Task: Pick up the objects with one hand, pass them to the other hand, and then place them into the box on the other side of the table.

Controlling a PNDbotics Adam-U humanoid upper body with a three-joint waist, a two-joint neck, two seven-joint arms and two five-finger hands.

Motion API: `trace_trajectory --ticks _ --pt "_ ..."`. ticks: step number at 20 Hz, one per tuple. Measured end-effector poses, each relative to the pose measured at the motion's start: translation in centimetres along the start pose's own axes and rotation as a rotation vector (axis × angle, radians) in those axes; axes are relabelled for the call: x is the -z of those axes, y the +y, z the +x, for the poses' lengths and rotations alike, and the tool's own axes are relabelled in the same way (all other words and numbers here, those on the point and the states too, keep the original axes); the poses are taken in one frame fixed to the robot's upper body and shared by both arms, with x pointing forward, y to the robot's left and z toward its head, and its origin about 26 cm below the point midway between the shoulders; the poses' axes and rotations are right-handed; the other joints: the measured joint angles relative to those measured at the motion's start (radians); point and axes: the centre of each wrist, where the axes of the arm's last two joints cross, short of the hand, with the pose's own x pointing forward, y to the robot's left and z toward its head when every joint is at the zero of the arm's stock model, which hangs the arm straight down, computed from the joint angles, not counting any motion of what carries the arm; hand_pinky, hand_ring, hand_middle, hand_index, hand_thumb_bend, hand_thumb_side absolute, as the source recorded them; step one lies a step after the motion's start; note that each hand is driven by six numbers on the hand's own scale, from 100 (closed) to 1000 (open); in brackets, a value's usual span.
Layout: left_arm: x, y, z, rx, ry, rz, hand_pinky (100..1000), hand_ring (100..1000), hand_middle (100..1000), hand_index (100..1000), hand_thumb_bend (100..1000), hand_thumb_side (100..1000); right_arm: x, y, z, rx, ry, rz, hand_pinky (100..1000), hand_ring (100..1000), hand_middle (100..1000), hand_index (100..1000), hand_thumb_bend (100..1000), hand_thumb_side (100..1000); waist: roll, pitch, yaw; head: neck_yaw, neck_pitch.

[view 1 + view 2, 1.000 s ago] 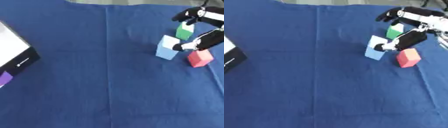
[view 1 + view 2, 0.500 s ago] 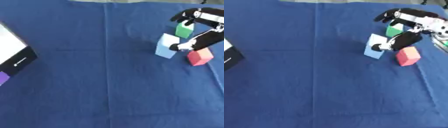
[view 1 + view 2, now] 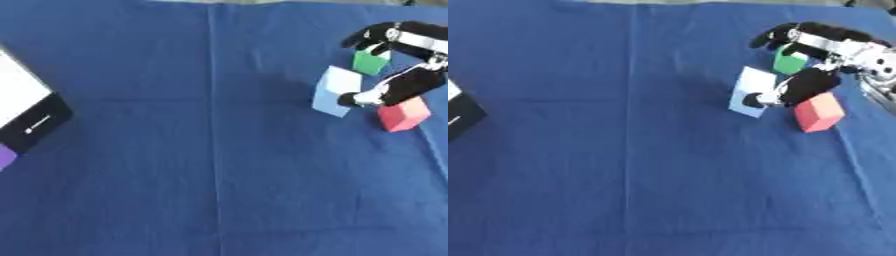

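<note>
Right robot hand (image 3: 815, 80) open beside blue block (image 3: 752, 91), thumb touching its side, not grasping it; green block (image 3: 788, 62), red block (image 3: 818, 112) beside; box (image 3: 26, 117) far left.

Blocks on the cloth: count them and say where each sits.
4, three near the right hand: light blue block against its thumb, green block behind, red block nearest; a purple block by the box at far left. None seem hidden.

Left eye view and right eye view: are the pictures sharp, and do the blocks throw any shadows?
Both views are soft: in the left eye view the right hand has smeared edges. In the right eye view the light blue block throws a faint shadow to its left on the blue cloth. No glare shows, though the box has a washed-out white top.
</note>
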Motion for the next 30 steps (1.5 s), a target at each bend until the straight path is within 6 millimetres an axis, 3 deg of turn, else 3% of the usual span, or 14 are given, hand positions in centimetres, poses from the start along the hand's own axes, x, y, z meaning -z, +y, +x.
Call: trace_trajectory --ticks 17,30 --pt "0.3 -0.7 0.3 -0.013 -0.008 -0.022 924 726 721 788 187 779 0.0 0.3 -0.3 -0.001 0.047 -0.012 891 925 892 893 571 339 -0.003 0.015 0.022 -0.007 -0.035" --pt "0.4 -1.0 0.6 -0.018 -0.017 -0.039 925 727 721 788 185 781 0.6 0.7 -1.8 0.016 0.109 -0.007 894 924 891 895 574 343 -0.005 0.020 0.033 -0.003 -0.069"
